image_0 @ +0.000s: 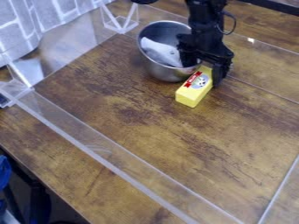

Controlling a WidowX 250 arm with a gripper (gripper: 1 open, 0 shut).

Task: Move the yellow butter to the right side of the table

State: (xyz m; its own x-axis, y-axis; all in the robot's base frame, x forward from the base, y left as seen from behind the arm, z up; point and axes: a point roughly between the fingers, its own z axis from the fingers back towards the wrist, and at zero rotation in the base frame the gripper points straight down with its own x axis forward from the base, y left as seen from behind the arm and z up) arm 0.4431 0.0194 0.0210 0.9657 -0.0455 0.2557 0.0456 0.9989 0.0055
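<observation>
The yellow butter [195,89], a small bright yellow box with a white and red label, lies on the dark brown wood-grain table [152,131], just right of and in front of a round silver metal bowl [165,51]. My black gripper [205,70] hangs straight above the far end of the butter, its fingers down at the box's top end. The view does not show whether the fingers touch or clamp the box. The near part of the butter is in plain sight.
Clear acrylic panels [82,131] run along the table's left and front edges, and another stands at the back left [111,17]. A grey cloth with a white grid pattern hangs beyond the left panel. Bare wood lies to the right of the butter [263,96].
</observation>
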